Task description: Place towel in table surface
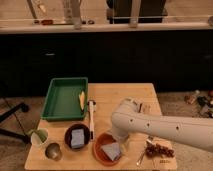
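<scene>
light: dim, warm | brightest: top counter (165, 26) | claw (121, 141): shaded above orange bowl (98, 146)

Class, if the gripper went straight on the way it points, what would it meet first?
Probably the towel in the orange bowl: the gripper hangs over the bowl, pointing down, though depth is unclear.

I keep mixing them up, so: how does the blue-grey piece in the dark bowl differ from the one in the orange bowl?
The sponge is a neat block with straight edges; the towel is rumpled, with uneven edges. The sponge lies in the dark bowl, left of the towel's orange bowl. The gripper hangs by the towel, not the sponge. Both are grey-blue and sit in bowls.
</scene>
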Tool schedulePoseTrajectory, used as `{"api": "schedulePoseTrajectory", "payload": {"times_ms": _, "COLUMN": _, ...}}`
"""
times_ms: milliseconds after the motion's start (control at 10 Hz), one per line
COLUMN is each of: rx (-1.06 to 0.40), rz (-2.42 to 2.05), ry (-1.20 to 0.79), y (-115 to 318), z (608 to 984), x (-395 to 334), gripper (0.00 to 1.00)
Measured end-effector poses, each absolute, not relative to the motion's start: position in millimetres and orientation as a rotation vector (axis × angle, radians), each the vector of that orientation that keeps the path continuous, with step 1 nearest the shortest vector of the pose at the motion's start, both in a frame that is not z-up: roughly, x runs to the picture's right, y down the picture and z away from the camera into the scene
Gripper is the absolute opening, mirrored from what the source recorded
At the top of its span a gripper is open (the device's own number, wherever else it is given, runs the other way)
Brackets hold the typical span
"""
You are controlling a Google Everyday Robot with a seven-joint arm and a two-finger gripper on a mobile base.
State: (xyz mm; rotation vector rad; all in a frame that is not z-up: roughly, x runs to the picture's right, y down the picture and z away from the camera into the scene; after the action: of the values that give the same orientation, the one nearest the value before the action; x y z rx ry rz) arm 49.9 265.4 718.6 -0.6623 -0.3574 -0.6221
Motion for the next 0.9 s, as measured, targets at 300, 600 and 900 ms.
{"api": "schedulePoseTrajectory", "payload": {"times_ms": 300, "rx": -0.656, "rz": -0.669, "ry": -0.382, "y": 270, "z": 717, "x": 42, "gripper": 0.56}}
{"api": "schedulePoseTrajectory", "payload": {"times_ms": 600, "rx": -0.661, "rz": -0.685, "ry": -0.390, "y": 274, "z": 716, "x": 40, "gripper": 0.48}}
{"api": "schedulePoseTrajectory", "payload": {"times_ms": 900, "rx": -0.683, "rz": -0.703, "ry": -0.406, "y": 281, "z": 718, "x": 35, "gripper": 0.54}}
